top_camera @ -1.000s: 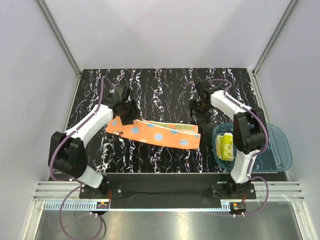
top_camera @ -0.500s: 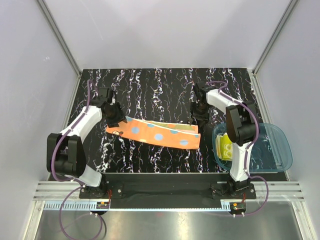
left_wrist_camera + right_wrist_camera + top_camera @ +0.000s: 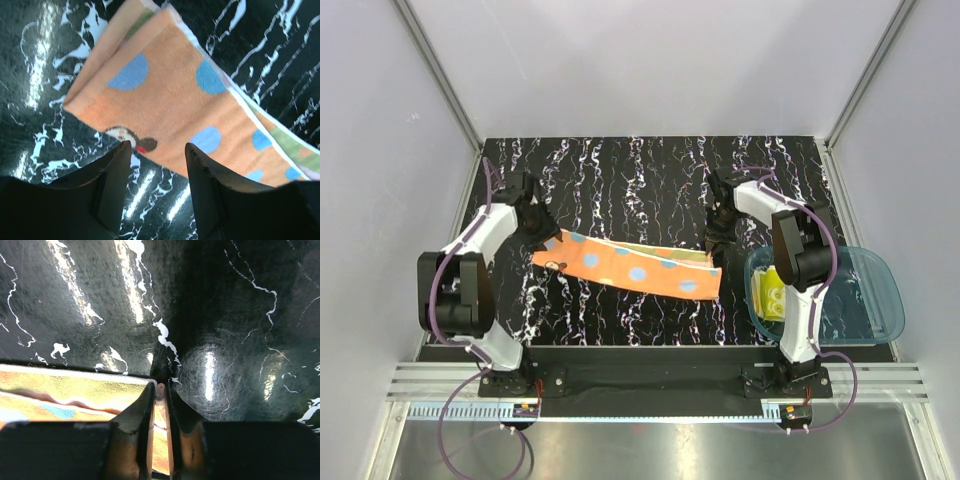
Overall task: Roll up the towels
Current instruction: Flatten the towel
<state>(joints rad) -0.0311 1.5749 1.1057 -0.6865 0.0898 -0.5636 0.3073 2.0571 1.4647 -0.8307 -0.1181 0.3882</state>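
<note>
So I'm pinching the right end of the orange towel [image 3: 630,268] with my right gripper [image 3: 160,390]; left gripper [image 3: 157,150] is hanging open just off its left end. Next up: rolling leftward, carefully.

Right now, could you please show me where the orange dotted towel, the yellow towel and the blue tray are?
orange dotted towel [image 3: 630,268]: top view, middle of the flat folded strip.
yellow towel [image 3: 772,293]: top view, the top of the bundle inside the tray.
blue tray [image 3: 880,300]: top view, bare floor near its right wall.
</note>
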